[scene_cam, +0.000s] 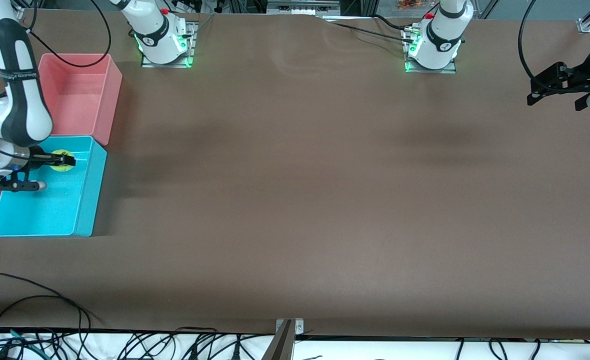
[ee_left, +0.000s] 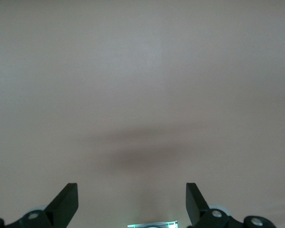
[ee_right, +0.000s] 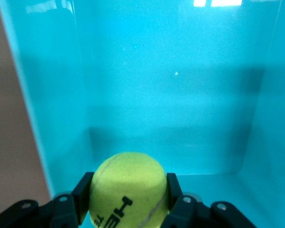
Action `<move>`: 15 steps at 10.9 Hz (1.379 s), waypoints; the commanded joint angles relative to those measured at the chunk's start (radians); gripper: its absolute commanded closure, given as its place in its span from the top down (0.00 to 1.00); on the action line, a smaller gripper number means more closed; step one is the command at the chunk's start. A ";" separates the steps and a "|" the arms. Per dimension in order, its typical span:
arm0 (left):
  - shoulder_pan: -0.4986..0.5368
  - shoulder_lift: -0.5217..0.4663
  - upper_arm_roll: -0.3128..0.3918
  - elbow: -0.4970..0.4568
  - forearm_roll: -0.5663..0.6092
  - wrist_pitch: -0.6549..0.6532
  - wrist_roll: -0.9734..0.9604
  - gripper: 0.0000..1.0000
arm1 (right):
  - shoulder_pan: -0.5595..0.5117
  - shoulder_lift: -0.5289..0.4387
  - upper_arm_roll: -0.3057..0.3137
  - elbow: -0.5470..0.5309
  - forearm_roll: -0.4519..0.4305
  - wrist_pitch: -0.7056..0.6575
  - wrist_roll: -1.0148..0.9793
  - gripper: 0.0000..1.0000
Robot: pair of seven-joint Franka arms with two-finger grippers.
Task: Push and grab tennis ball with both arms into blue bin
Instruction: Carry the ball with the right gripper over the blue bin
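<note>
The right claw [scene_cam: 70, 161] grips the tennis ball [scene_cam: 61, 160] over the blue bin [scene_cam: 87, 200], partly hiding it; the left claw [scene_cam: 535, 92] waits, spread, over the table [scene_cam: 325, 200].

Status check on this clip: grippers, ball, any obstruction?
Right gripper shut on the tennis ball, over the blue bin. Left gripper open, waiting over bare table at its own end. Ball not released yet. Nothing in the way.

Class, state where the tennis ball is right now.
The tennis ball is clamped in the right tool over the blue bin, at the right arm's end of the table beside the pink bin.
</note>
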State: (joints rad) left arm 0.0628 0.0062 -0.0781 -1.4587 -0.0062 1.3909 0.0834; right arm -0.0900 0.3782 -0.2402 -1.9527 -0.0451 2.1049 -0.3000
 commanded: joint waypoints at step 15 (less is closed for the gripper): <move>-0.008 0.017 -0.002 0.037 0.000 -0.024 -0.004 1.00 | -0.025 -0.018 -0.004 0.073 0.019 -0.124 -0.091 1.00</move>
State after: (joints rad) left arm 0.0619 0.0068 -0.0818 -1.4587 -0.0062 1.3909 0.0834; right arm -0.1225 0.3726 -0.2485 -2.0242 -0.0448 2.1630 -0.3801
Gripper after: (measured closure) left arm 0.000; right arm 0.000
